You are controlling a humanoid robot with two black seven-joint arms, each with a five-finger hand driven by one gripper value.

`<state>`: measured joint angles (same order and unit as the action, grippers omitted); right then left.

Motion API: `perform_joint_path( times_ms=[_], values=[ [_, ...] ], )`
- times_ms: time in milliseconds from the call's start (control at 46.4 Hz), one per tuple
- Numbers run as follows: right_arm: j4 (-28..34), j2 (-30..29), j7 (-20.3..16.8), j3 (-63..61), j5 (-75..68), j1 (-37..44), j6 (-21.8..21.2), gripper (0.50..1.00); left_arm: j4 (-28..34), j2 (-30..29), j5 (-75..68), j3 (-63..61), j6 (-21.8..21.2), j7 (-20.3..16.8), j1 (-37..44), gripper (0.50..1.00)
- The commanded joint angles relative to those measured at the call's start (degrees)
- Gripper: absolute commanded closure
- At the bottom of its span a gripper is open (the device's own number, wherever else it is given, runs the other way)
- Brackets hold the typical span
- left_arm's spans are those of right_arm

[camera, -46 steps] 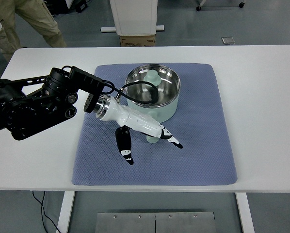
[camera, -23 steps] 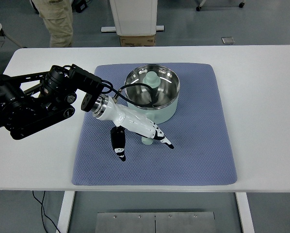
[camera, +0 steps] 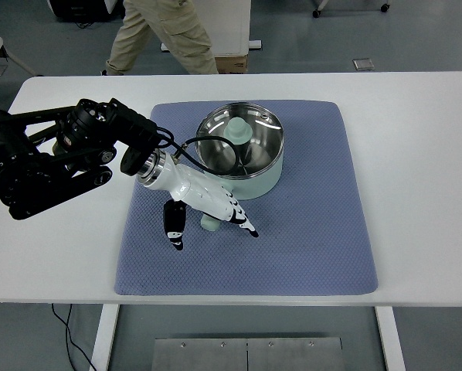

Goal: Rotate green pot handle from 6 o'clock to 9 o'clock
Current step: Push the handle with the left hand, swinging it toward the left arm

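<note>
The green pot (camera: 250,151) sits on the blue mat (camera: 308,224), toward the mat's far side and a little left of its middle. Its pale green handle (camera: 211,223) pokes out from the pot's near-left side. The left hand (camera: 208,202) lies over that handle with fingers spread and loose, thumb hanging left of it; whether it grips is unclear. The mat lies on the white worktop (camera: 424,178).

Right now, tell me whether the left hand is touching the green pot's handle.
Touching. The top view shows the left hand lying over the pot handle, whose tip pokes out between thumb and fingers.
</note>
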<state>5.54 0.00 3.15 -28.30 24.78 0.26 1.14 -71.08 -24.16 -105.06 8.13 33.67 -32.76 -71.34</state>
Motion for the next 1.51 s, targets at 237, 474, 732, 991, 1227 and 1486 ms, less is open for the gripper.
perform_joint_path(
  times_ms=[237, 474, 732, 991, 1227, 1486],
  values=[
    [0.0, 0.0, 0.02, 0.0, 0.0, 0.0, 0.01, 0.5, -0.2, -0.1, -2.08, -0.66, -0.1, -0.9, -1.43, 0.5],
    [0.0, 0.0, 0.02, 0.0, 0.0, 0.0, 0.01, 0.5, -0.2, -0.1, -6.91, -0.92, -0.1, -1.96, -1.78, 0.5],
    [0.0, 0.0, 0.02, 0.0, 0.0, 0.0, 0.01, 0.5, -0.11, -0.28, -11.83, -0.92, -0.36, -2.04, -2.22, 0.5],
    [0.0, 0.0, -0.07, 0.0, 0.0, 0.0, -0.08, 0.5, -0.11, -0.89, -17.54, -1.01, -0.54, -2.13, -3.01, 0.5],
    [0.0, 0.0, 0.02, 0.0, 0.0, 0.0, 0.01, 0.5, -0.11, -0.98, -20.45, -1.8, -0.54, -2.24, -3.54, 0.5],
    [0.0, 0.0, 0.02, 0.0, 0.0, 0.0, 0.01, 0.5, -0.02, -1.51, -22.29, -2.77, -0.54, -2.24, -4.24, 0.5]
  ],
)
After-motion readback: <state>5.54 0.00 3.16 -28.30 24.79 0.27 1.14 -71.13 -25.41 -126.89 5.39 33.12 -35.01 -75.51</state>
